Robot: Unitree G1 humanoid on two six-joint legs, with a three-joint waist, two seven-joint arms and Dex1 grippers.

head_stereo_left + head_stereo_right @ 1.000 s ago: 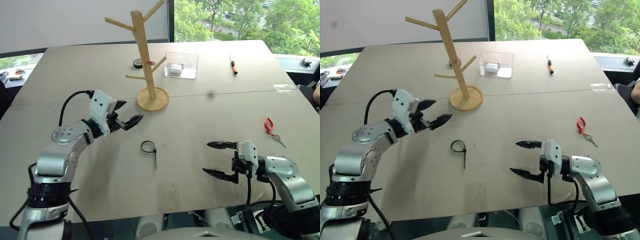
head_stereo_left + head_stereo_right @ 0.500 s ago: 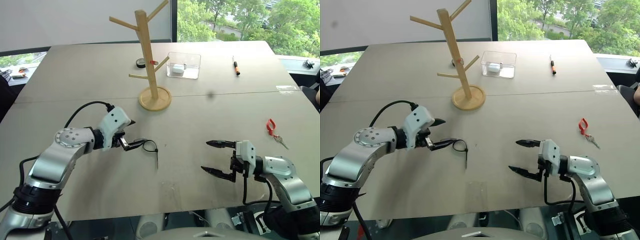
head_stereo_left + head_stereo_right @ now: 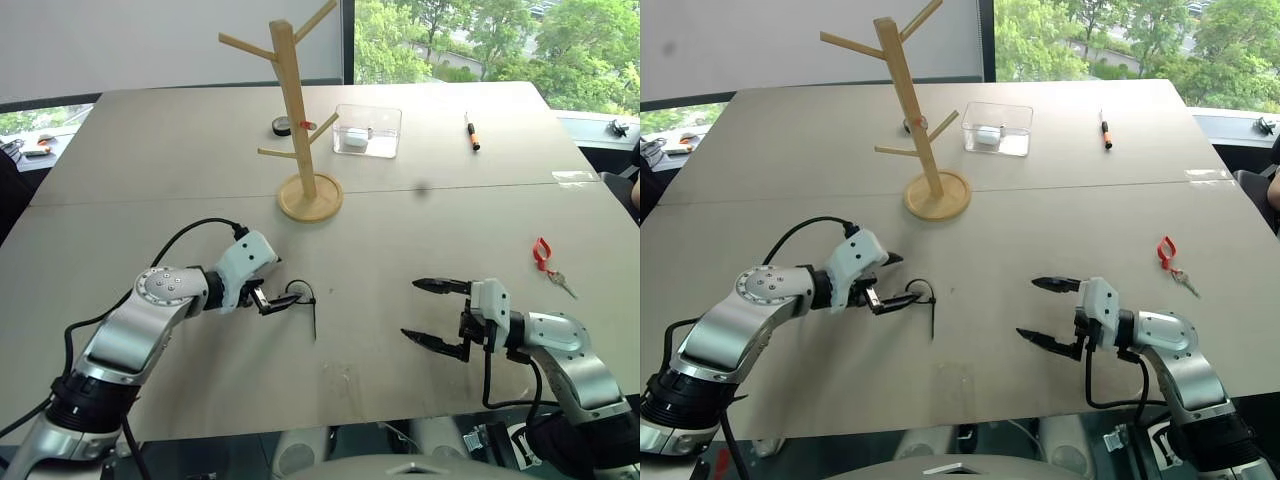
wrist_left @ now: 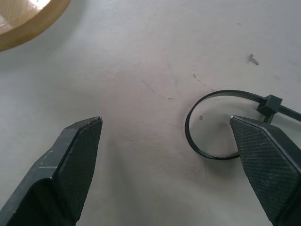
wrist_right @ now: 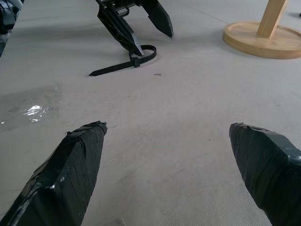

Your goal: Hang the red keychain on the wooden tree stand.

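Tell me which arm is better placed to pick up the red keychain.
Probably the right: its open end effector is on the side where the red keychain lies. The left end effector is down at the black cable tie.

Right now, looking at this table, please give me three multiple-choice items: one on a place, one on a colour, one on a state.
1. Where does the red keychain lie?
A. On a peg of the wooden tree stand
B. On the table, beyond the right gripper
C. In the clear box

2. What colour is the cable-tie loop?
A. Black
B. Red
C. White

3. How are the left gripper fingers?
A. Shut on the loop
B. Shut, empty
C. Open, at the loop

Answers: 1 B, it lies flat on the table, no peg bears it. 2 A, it is dark on the pale table. 3 C, the left wrist view shows a wide gap between the fingers.
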